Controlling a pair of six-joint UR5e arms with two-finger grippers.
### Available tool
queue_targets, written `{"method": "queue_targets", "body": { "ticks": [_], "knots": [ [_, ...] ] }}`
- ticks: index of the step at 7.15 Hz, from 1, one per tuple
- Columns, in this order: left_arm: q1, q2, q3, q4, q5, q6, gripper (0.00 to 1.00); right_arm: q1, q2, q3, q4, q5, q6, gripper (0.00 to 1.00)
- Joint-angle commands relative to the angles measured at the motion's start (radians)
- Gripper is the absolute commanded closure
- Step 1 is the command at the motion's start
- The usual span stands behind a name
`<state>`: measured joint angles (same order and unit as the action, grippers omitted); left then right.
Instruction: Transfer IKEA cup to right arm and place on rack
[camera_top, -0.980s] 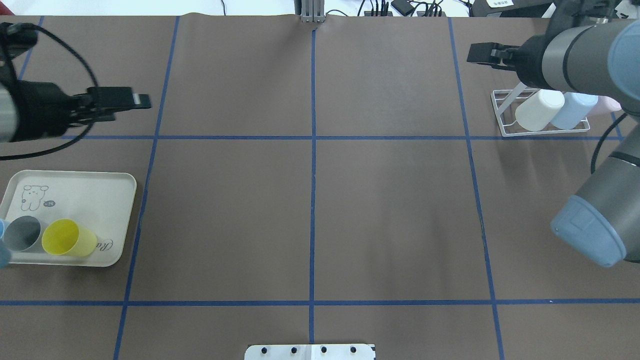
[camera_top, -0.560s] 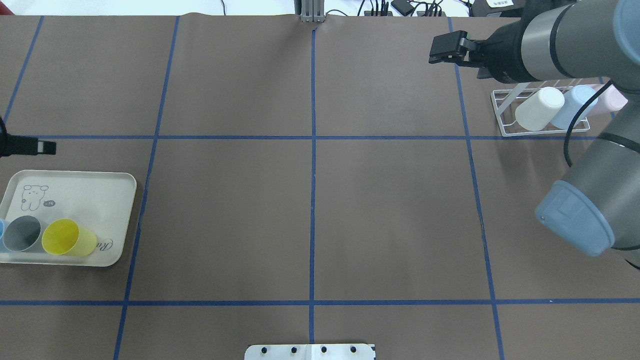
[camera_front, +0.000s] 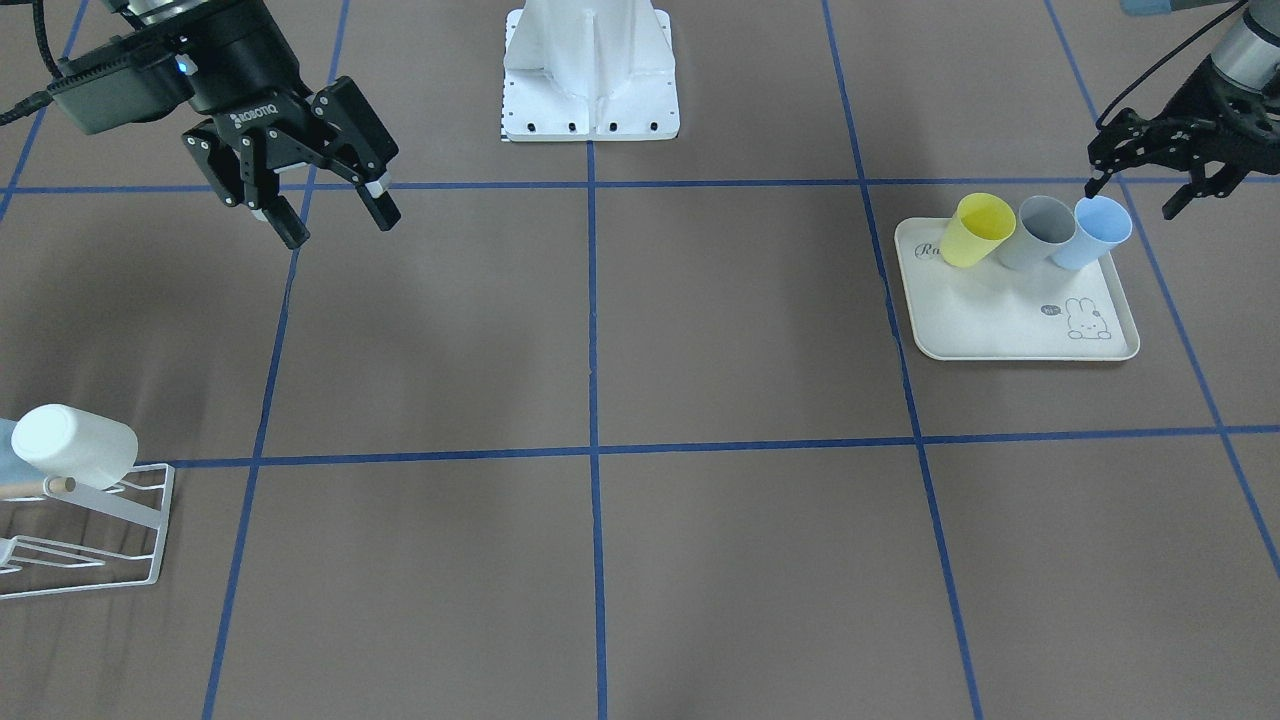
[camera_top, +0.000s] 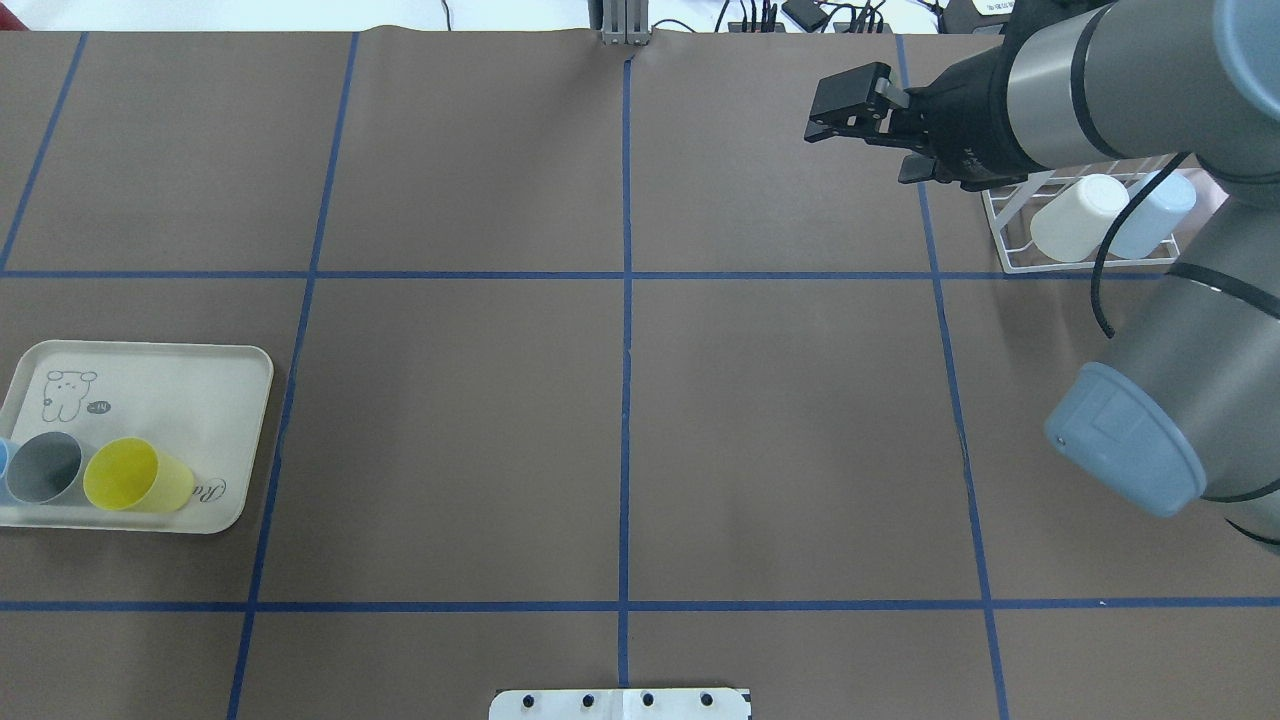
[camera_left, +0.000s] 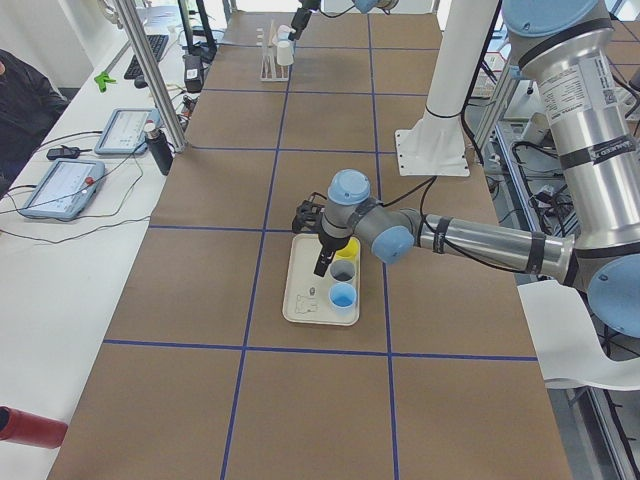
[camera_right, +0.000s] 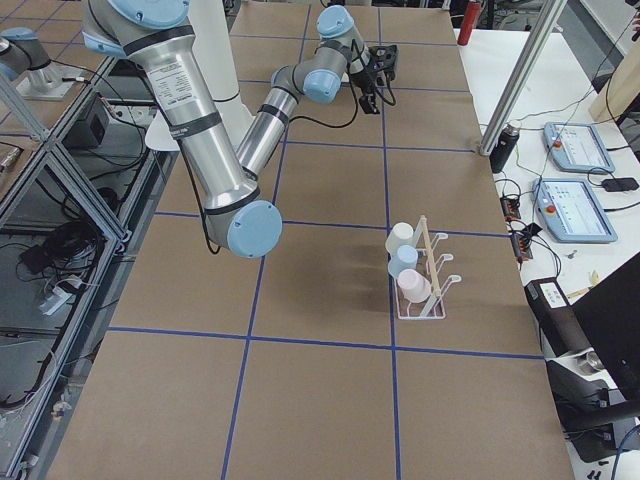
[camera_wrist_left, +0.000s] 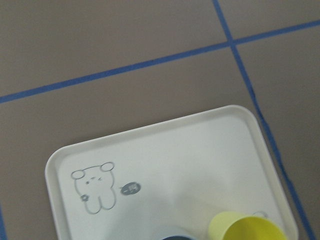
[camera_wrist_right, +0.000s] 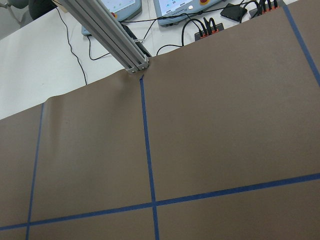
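Step in hand, as I judge it: pick-up approach. No cup is held yet, and the transfer has not begun.

Nearest the robot, the cream tray (camera_front: 1000, 325) lies on the worktop (camera_front: 700, 350) on the left arm's side. Three cups stand in a row along its robot-side edge: yellow cup (camera_front: 978, 230), grey cup (camera_front: 1042, 235) and blue cup (camera_front: 1100, 230), which sit close against one another. The left hand (camera_front: 1130, 200) hovers above the blue cup with its fingers spread wide, holding nothing. I take the blue cup as the cup to be transferred.

Further out, the right hand (camera_front: 340, 228) hangs above bare worktop, also spread wide and empty.

Farthest from the robot, the rack (camera_right: 438, 292) stands on the right arm's side. It carries a white cup (camera_right: 400, 238), a pale blue cup (camera_right: 403, 260) and a pink cup (camera_right: 413, 286).

Next move: lower the left hand until one finger is inside the blue cup's rim and one outside. Close, then lift clear of the grey cup before carrying the blue cup toward the right hand.
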<state>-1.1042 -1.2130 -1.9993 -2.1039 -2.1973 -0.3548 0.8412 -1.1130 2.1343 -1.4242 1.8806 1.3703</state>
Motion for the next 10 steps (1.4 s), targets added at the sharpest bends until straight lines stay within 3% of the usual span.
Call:
{"method": "queue_targets", "body": {
  "ticks": [1, 10],
  "knots": [
    [-0.037, -0.006, 0.133, 0.004, -0.001, 0.169, 0.00, -0.011, 0.001, -0.007, 0.021, 0.000, 0.007, 0.00],
    [-0.026, -0.020, 0.181, 0.004, -0.005, 0.129, 0.00, -0.011, -0.008, -0.013, 0.021, 0.003, 0.003, 0.00]
  ]
}}
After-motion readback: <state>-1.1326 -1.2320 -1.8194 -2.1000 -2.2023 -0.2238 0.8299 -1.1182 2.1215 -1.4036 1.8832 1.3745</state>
